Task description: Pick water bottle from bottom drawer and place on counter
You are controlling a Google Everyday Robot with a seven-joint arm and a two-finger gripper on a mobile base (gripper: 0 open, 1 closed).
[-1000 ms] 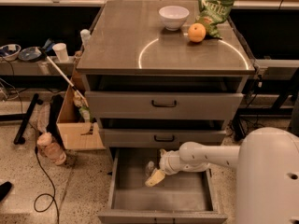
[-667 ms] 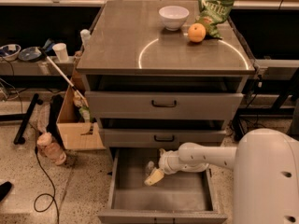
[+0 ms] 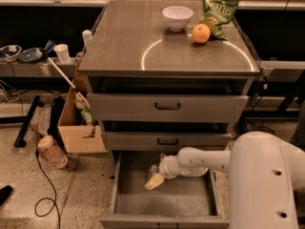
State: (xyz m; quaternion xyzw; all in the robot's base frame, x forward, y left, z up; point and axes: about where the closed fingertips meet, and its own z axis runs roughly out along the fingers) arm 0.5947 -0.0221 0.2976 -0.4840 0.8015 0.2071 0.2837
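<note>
1. Robot body [image 3: 267, 185]: a white shell, nearest to us at lower right. Its arm [image 3: 202, 160] reaches leftward into the cabinet's lowest level.

2. Tool [image 3: 155, 181]: pale yellow tip, angled down and to the left, inside the bottom drawer and low over the floor of its tray. It is apart, not together or clamped on anything.

3. Bottom drawer [image 3: 164, 204]: pulled fully out, with a plain grey interior.

4. Water bottle: we cannot make it out with any certainty. A small pale spot just above the tool could be its cap, but we do not log that as fact. It is not on the bench.

5. Middle drawer [image 3: 143, 140] and top drawer [image 3: 200, 108]: both have black handles, and both are closed or nearly so.

6. Floor, left of the cabinet: a cardboard box [image 3: 78, 132] and a pinkish bottle [image 3: 51, 151] lying beside a black cable [image 3: 45, 185].

7. Bench [image 3: 119, 42]: the grey-brown metal top, marked with a bright arc [image 3: 145, 51].

8. On the bench, far side: an orange [image 3: 200, 33], a white bowl [image 3: 177, 17] and a green snack bag [image 3: 218, 11].

9. Side shelf [image 3: 33, 67]: holds a white cup [image 3: 61, 53] and small dishes.

Progress, in our judgement: the drawer is open and the reach is in place. Securing the bottle, lifting it clear and setting it on the bench all remain.
</note>
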